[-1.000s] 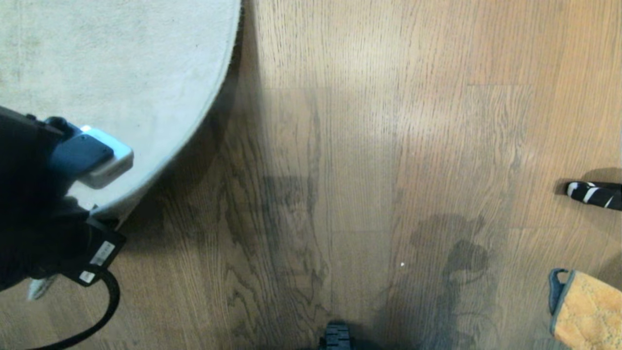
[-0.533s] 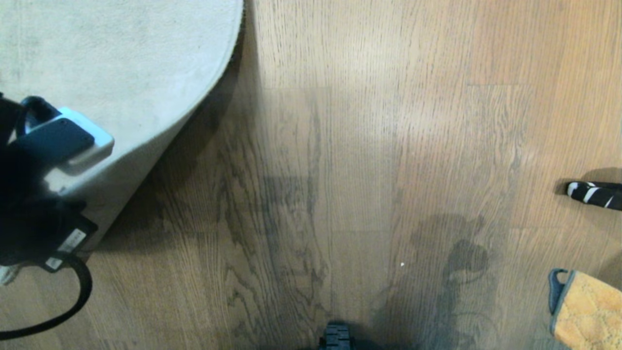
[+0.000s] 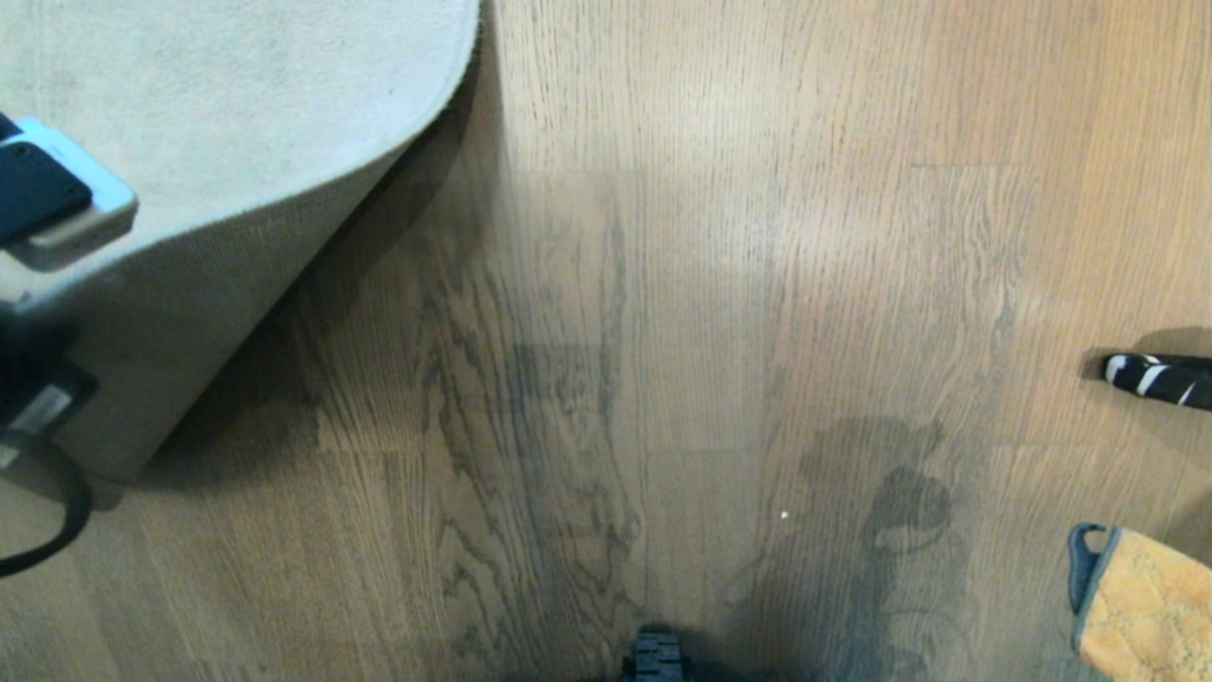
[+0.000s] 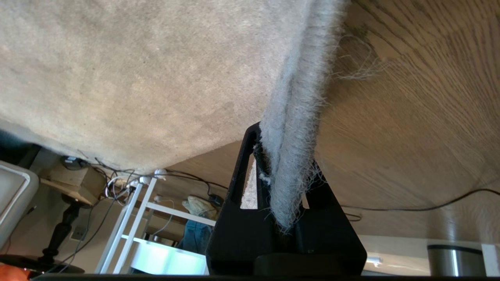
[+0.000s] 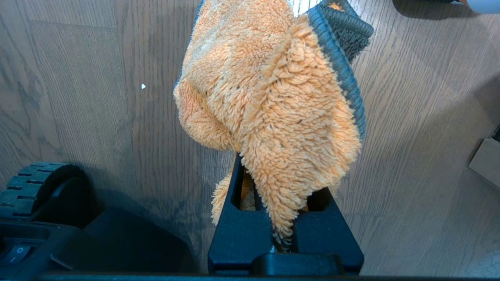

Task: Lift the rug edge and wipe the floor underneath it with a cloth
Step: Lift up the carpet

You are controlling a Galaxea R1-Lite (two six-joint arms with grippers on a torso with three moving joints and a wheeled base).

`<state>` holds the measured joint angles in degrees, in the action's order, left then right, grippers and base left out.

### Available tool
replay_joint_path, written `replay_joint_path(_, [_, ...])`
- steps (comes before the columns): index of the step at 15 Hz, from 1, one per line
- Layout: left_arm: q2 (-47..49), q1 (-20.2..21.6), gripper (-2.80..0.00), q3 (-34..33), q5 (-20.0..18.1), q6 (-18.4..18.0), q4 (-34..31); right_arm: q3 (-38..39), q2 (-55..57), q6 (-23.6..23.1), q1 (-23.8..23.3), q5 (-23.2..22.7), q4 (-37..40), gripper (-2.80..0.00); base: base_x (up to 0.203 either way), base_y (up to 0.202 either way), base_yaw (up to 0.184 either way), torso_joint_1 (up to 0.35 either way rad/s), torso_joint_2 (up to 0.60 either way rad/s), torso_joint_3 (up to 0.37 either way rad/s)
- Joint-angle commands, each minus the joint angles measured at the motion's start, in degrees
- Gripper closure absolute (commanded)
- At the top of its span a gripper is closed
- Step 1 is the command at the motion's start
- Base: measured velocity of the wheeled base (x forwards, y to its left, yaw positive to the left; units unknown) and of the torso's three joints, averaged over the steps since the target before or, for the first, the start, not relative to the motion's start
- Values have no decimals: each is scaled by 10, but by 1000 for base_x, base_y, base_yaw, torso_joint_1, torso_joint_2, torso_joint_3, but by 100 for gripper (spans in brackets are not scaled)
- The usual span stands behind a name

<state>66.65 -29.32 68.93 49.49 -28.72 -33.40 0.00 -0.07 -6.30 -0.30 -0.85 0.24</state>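
Rug edge (image 3: 284, 237): lifted at ten o'clock in the head view, fold running from twelve toward eight, backing turned out.
Floor (image 3: 379, 379): bared and shadowed beside the fold.
Left gripper (image 4: 287, 183): clamped on the rug's fringed border, at nine o'clock.
Right gripper (image 5: 285, 203): closed on the cloth (image 3: 1146, 606), at four o'clock.
Key relation: the bared strip lay toward ten o'clock from the cloth, well apart; the right arm likely had to reach across.

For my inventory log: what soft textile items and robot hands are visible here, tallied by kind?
Rug, its rug edge pinched in the left hand: 1
Orange cloth, held by the right hand: 1
Hands: 2
Total: 4
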Motion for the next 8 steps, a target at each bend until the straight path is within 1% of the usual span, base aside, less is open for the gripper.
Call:
replay_joint_path(1, [-6, 4, 0, 6, 4, -1, 1, 0, 1, 0, 0, 0, 0, 0, 0, 0, 0, 0, 0, 0])
replay_joint_path(8, [-19, 11, 0, -11, 13, 6, 4, 0, 1, 0, 0, 0, 0, 0, 0, 0, 0, 0, 0, 0])
